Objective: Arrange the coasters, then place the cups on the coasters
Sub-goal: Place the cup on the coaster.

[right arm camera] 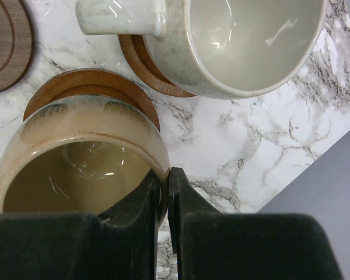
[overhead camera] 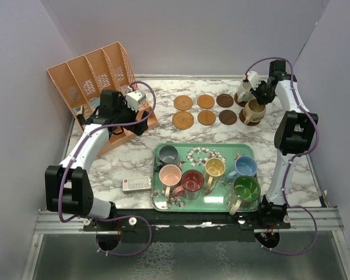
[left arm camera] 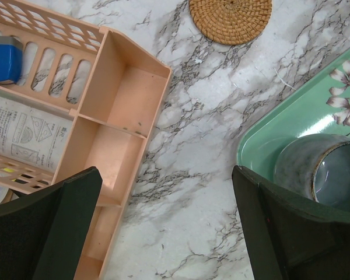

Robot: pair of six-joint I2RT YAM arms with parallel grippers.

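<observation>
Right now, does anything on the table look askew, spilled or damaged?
Nothing is spilled or broken. One small thing: in the right wrist view the cream mug seems to sit off-centre on its coaster, which shows only on one side. The tan mug, pinched at its rim by the right gripper, stands upright.

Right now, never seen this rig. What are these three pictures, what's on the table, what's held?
Two robot arms are bolted at the near edge of the table. The overhead picture shows both; the other two look down from each wrist. The left gripper hangs open over bare marble between an orange rack and the green tray. The right gripper is shut on the rim of the tan mug, over a coaster beside the cream mug. Six mugs wait in the tray; six coasters are bare.
</observation>
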